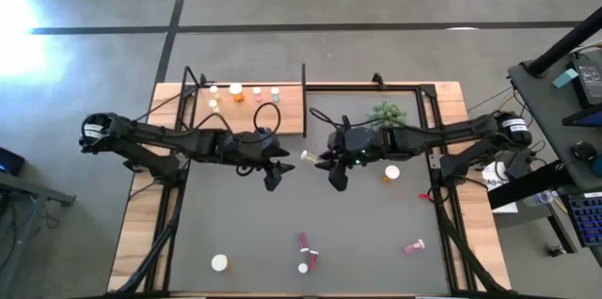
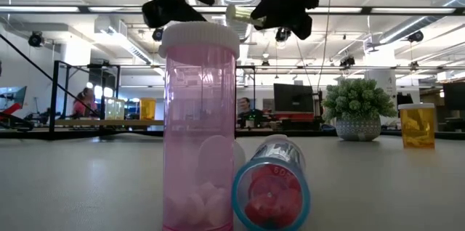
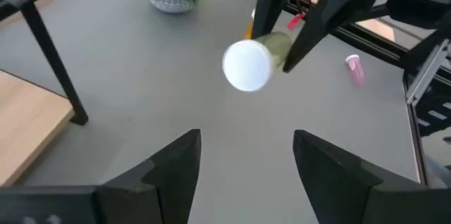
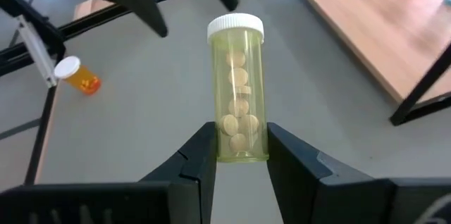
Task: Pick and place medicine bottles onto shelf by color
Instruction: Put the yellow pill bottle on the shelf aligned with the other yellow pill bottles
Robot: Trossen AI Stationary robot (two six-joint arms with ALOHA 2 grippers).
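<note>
grey mat (image 1: 282, 214) in lab w/ desks; right end effector (image 4: 239, 155) grips yellowish bottle (image 4: 238, 90); left end effector (image 3: 245, 160) open

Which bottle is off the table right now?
The yellowish bottle, white-capped: the right gripper holds it by its base in the air. Every other bottle sits on the mat or the shelf.

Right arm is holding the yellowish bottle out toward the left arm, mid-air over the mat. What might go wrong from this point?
1. The right gripper pinches the yellowish white-capped pill bottle only near its base, so it may pivot or slip.
2. The left gripper has open jaws and faces the bottle's cap end; a misjudged closing could knock it onto the grey mat.
3. Both grippers are close together, so the fingers might collide.
</note>
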